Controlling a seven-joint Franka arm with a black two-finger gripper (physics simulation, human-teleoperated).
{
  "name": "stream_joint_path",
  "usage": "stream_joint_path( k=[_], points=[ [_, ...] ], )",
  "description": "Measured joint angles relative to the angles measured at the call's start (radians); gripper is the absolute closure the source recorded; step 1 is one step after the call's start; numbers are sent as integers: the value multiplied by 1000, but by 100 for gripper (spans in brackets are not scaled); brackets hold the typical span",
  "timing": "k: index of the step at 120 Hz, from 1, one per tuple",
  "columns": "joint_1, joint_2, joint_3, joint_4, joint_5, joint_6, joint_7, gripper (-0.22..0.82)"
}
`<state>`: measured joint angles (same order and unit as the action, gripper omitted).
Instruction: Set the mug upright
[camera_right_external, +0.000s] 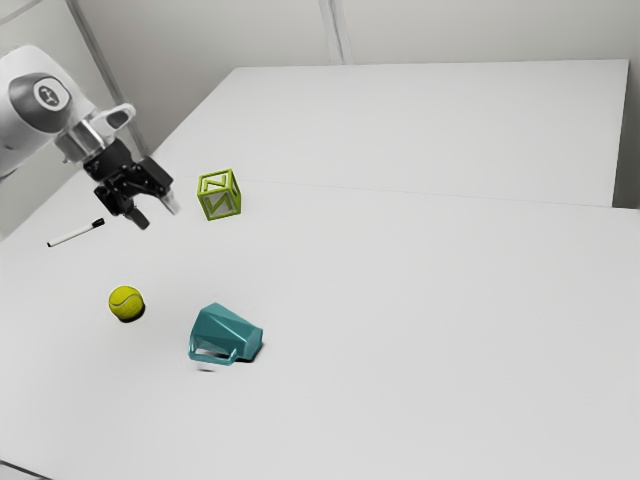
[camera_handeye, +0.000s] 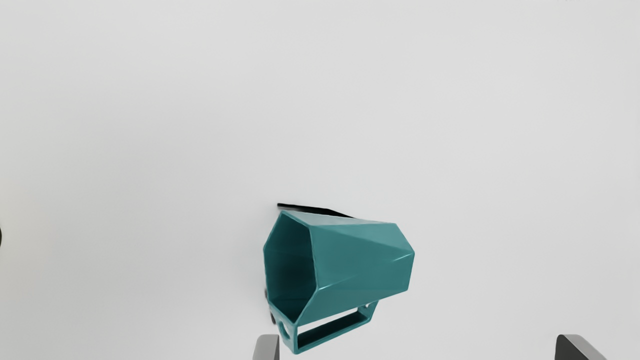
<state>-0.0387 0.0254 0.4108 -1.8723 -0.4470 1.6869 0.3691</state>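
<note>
Mug (camera_right_external: 228, 331) lies sideways; block (camera_right_external: 219, 196) bears N-like lettering.

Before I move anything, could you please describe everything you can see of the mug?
The mug is teal, faceted and smooth, with a slight sheen; its material is uncertain. It lies on its side on the white table, its wide, open mouth toward the exterior view's left, its body narrowing to the base. The angular, slotted handle sticks out sideways. The open tool isn't touching it.
</note>
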Motion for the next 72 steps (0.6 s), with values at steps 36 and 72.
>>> stream_joint_path(
  k=[36, 72],
  points=[
    [66, 55, 6, -159, -162, 8, 144, 0],
    [91, 109, 6, -229, -212, 32, 260, 0]
  ],
)
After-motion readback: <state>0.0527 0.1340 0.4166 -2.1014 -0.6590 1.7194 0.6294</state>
